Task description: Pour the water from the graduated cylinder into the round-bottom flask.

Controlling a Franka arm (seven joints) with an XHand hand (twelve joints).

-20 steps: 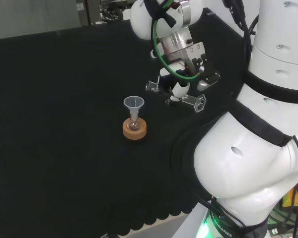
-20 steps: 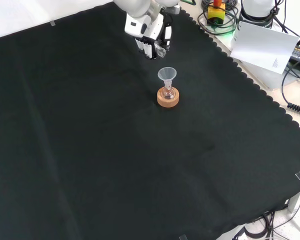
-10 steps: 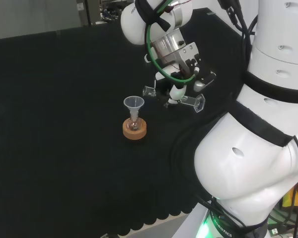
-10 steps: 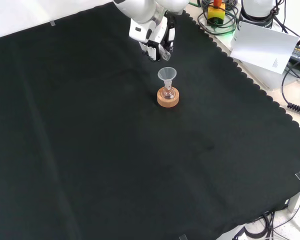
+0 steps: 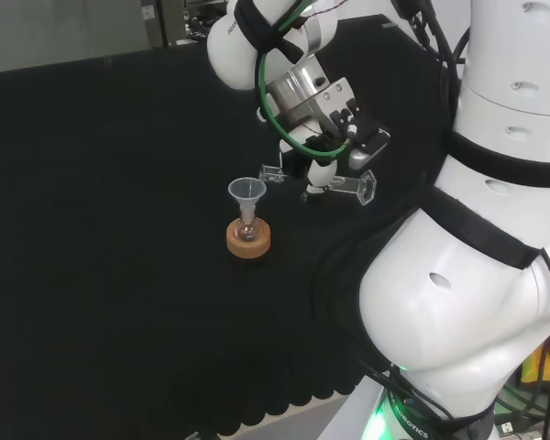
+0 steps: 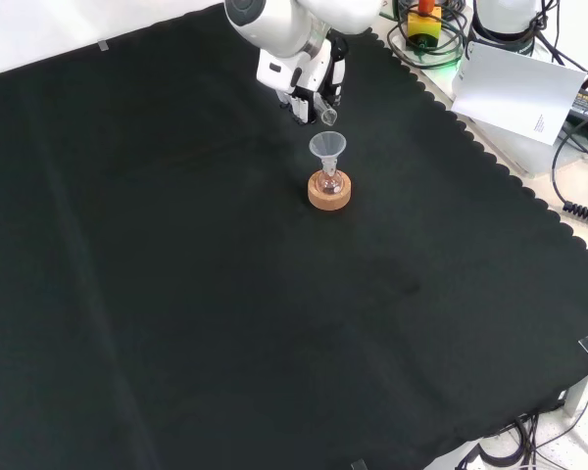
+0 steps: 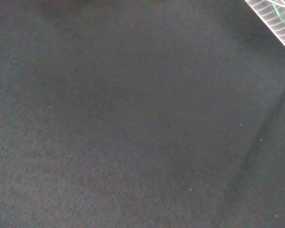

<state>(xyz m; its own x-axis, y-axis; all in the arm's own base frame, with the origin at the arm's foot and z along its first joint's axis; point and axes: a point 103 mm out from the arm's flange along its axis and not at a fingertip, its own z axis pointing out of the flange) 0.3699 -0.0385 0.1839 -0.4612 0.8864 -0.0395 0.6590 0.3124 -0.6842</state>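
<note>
We are seeing a funnel [image 5: 247, 192] sitting in the round-bottom flask [image 5: 247, 227] on a cork ring [image 5: 248, 240] mid-surface [image 6: 176, 294], nothing blocking, hand [image 5: 335, 151] curling round the graduated cylinder [image 5: 316, 180], tipping it nearly level beside the funnel.

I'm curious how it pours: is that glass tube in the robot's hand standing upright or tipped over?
Tipped. In the head view the graduated cylinder lies nearly level in the hand, its mouth toward the funnel.

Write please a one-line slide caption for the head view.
The hand holds a tipped graduated cylinder, its mouth near the funnel on the flask in a cork ring.
</note>
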